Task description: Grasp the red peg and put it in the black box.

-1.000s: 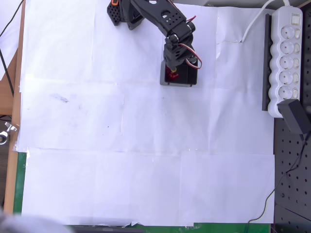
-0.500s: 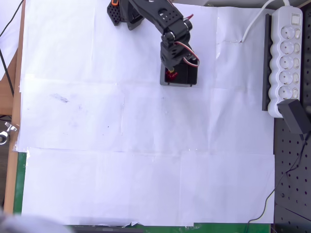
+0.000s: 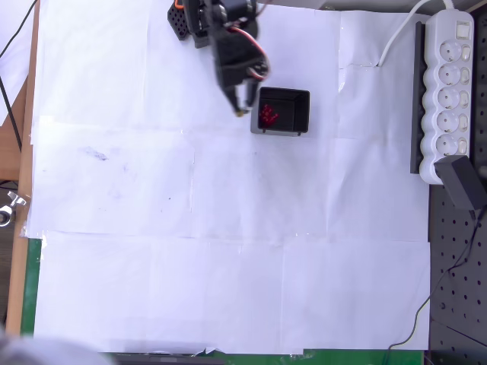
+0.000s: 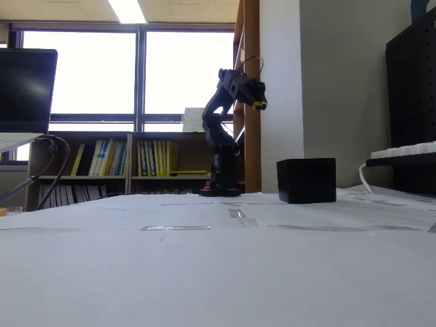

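The black box (image 3: 293,114) stands on the white paper just right of the arm; it also shows as a dark cube (image 4: 306,180) in the fixed view. A small bunch of red pieces (image 3: 268,115) lies in its left half, and I cannot single out the red peg among them. My gripper (image 3: 241,109) hangs just left of the box's left wall, raised well above the table (image 4: 257,104), with a yellow mark at its tip. Its fingers look somewhat open with nothing between them.
The arm's base (image 3: 190,23) sits at the paper's far edge. A white power strip (image 3: 449,91) runs along the right side, with a black adapter (image 3: 466,185) plugged in at its near end. White paper (image 3: 228,251) covers the wide table.
The gripper has lifted off the box and swung left and back toward the base. The box's inside, with the red pieces, is now uncovered.
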